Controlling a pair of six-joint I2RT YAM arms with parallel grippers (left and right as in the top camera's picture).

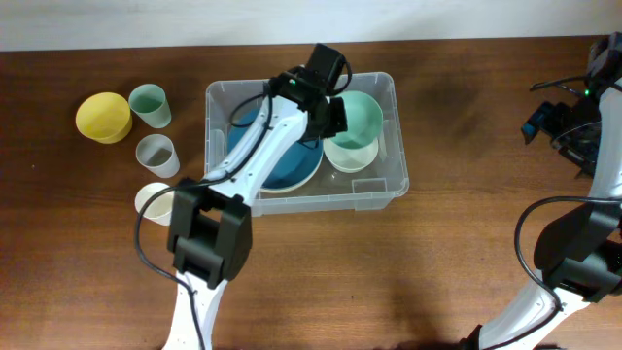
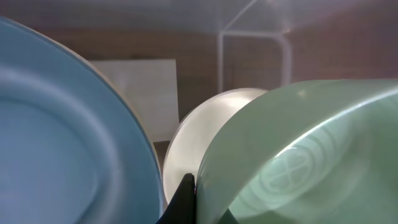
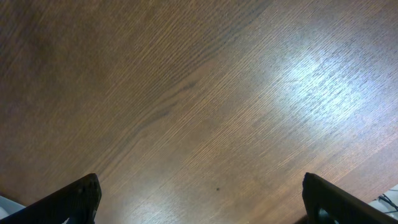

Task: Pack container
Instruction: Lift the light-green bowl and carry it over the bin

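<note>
A large clear rectangular plastic container (image 1: 389,173) with rounded corners is sitting near the middle of a brown wooden bench (image 1: 466,243). A white label (image 2: 143,93) is showing on its base. Two dishes are lying inside it: one round blue plate (image 1: 292,167) on the left side and one cream bowl (image 1: 350,157) on the right. One pale green bowl is held over the cream one, their rims overlapping.

The left arm is stretching from the near edge up over the blue plate, wrist dipping into the container. The left fingers (image 2: 185,198) are sitting at the green bowl's left rim. Only one dark tip is showing, but they are clamped on the rim.

Left of the container, four items are standing on the bench: one yellow bowl (image 1: 104,117), one pale green cup (image 1: 149,104), one grey cup (image 1: 155,154) and one cream cup (image 1: 154,199).

The right arm is folding back at the far right edge, well apart from the container. The right fingers (image 3: 78,199) are spread wide over bare wood.
</note>
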